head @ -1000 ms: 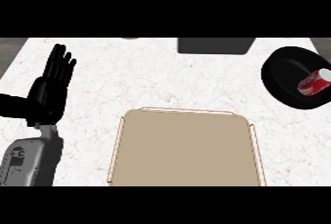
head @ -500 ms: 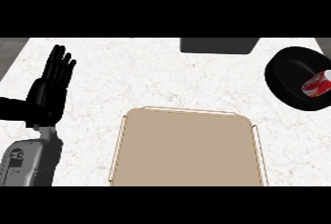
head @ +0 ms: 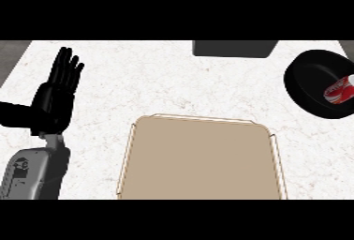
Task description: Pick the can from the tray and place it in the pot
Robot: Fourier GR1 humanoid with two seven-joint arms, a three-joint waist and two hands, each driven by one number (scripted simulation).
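Judging from how things lie, the task looks finished or all but finished, and little or nothing seems left to do. At the view's left, the left hand (head: 54, 96) rests open above its grey forearm (head: 34, 171), its fingers (head: 66, 68) straight and close together, pointing up the bench (head: 173, 84); they hold nothing and touch nothing, and the hand stands well apart from everything else. In the middle, toward the lower edge, the tan tray (head: 200, 159) lies flat on the white speckled bench with no can on it, so the picking step appears done. Beyond the tray, at the bench's far edge, a dark grey block (head: 233, 48) sits partly cut off; what it is cannot be told. At the right, the black pot (head: 311, 77) rests on the bench, well apart from the tray, and the red-and-white can (head: 339, 91) lies tilted inside it against the right-hand side, partly cut by the view's edge. The right hand shows nowhere, so nothing can be said of how it stands.
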